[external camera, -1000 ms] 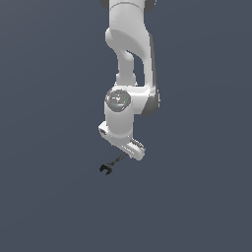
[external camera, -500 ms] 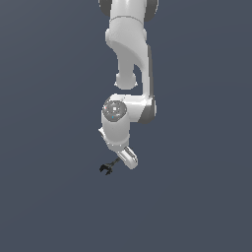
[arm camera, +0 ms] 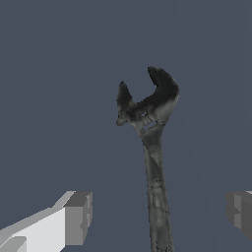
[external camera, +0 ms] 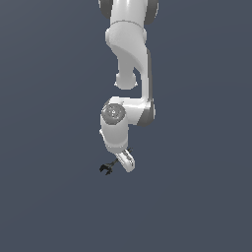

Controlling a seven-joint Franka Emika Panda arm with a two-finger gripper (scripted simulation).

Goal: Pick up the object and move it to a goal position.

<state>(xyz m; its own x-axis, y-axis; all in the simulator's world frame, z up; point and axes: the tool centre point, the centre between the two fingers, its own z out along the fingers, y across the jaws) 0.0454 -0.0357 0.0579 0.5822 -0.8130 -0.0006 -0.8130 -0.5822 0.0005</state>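
While the gripper is held wide open astride the wrench, untouched, a misaligned closure could knock its thin shaft aside.

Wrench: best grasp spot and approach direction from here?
Grip the wrench on its thin straight shaft, not the forked head: the shaft's parallel sides suit a pinch, while the head is wide and irregular. It lies flat, so come straight down from above, fingers closing across the shaft. In the wrist view the open gripper already straddles it.

wrench shaft btwn claw fingers, untouched, head beyond
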